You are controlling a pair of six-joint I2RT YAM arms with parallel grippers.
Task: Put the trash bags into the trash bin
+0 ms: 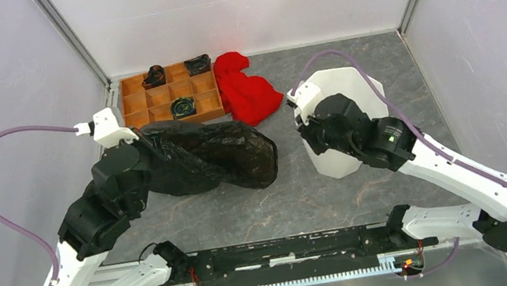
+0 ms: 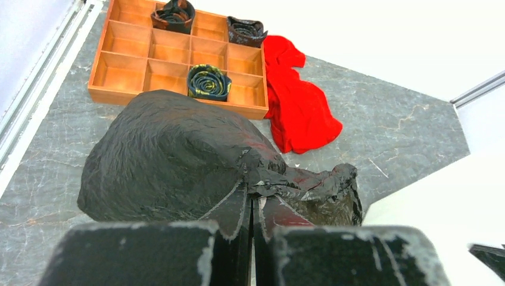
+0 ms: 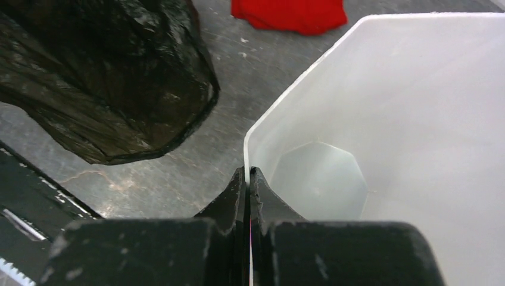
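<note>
The black trash bag (image 1: 213, 157) hangs bulging over the table left of centre; it also shows in the left wrist view (image 2: 167, 155) and the right wrist view (image 3: 113, 77). My left gripper (image 2: 255, 196) is shut on the bag's gathered neck at its left end (image 1: 146, 141). The white translucent trash bin (image 1: 352, 108) stands upright at the right. My right gripper (image 3: 247, 176) is shut on the bin's near-left rim (image 3: 256, 137), one finger inside and one outside. The bin's inside (image 3: 315, 179) holds nothing.
A brown wooden compartment tray (image 1: 170, 95) with three dark rolled items stands at the back left. A red cloth heap (image 1: 246, 90) lies between the tray and the bin. Grey walls close the sides and back.
</note>
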